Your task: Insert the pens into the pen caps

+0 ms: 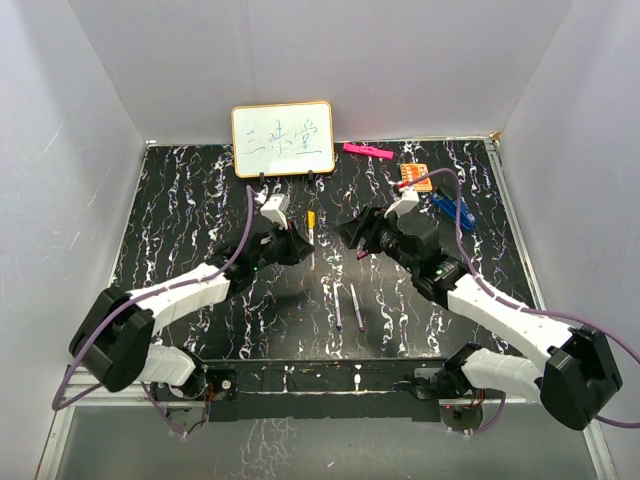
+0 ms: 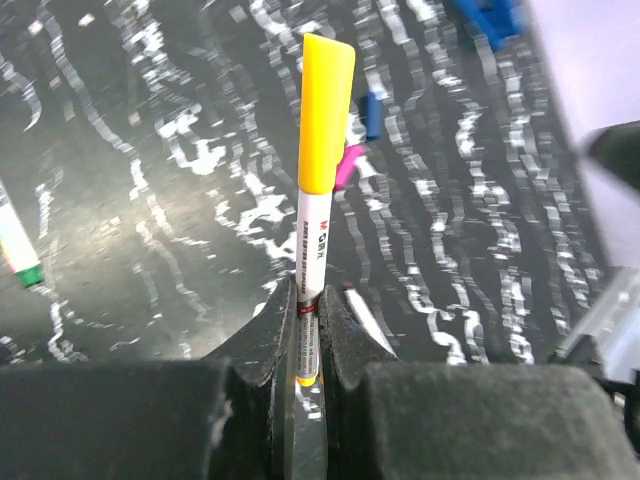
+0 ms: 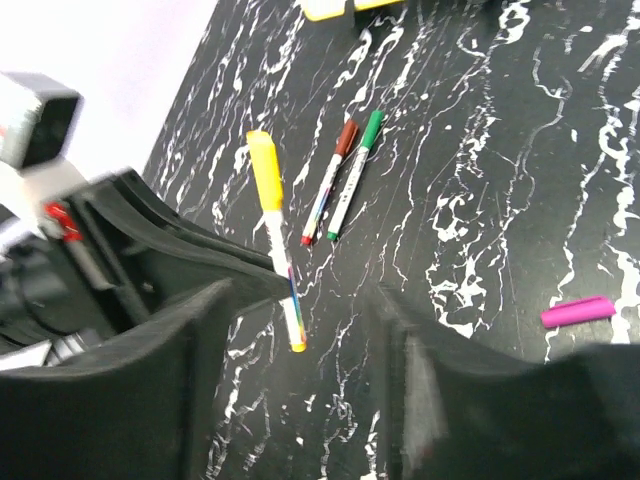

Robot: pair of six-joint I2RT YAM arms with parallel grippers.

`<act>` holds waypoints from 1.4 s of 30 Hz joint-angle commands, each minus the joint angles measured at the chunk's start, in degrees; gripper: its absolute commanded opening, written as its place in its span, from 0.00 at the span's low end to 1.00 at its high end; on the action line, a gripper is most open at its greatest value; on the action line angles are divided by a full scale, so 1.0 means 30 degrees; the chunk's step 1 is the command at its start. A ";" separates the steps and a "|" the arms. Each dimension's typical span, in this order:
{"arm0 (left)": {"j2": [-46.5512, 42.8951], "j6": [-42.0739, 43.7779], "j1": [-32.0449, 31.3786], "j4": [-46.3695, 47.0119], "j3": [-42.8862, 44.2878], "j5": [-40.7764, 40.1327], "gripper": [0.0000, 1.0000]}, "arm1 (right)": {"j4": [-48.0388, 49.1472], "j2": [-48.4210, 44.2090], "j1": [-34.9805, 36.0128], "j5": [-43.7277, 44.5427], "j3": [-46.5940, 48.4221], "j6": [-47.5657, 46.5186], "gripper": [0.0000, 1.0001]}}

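Black fingers (image 2: pixel 255 350) of the left claw (image 2: pixel 308 318) were clamped on the white barrel of the yellow pen (image 2: pixel 312 255), whose yellow cap (image 2: pixel 326 110) was seated on the far end. The right claw (image 3: pixel 305 300) faced it with fingers spread apart, gripping nothing. On the table (image 3: pixel 480 150) lay a purple cap (image 3: pixel 577 311), a blue cap (image 2: pixel 372 115), and a red pen (image 3: pixel 328 185) and green pen (image 3: pixel 352 175), both capped, side by side.

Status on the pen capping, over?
Left tool shut on yellow pen, yellow cap on. Right tool open, empty. Purple cap lying loose. Nothing in the way.
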 commanded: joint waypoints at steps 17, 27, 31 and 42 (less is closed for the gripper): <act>0.8016 0.1604 0.0486 -0.9159 0.7762 -0.6799 0.00 | -0.6907 -0.0638 0.0057 0.6492 0.0897 0.1206 0.84; 1.0524 0.2200 0.1374 -0.9943 1.0123 -0.6975 0.00 | -0.7219 0.0034 0.0067 0.6188 0.0673 0.1062 0.84; 1.1279 0.2215 0.1555 -1.0339 1.0807 -0.6817 0.00 | -0.7215 -0.0092 0.0064 0.6155 0.0443 0.1044 0.84; 1.1668 0.2030 0.1553 -1.0481 1.1004 -0.6412 0.26 | -0.6683 -0.0274 0.0063 0.5872 0.0189 0.0810 0.84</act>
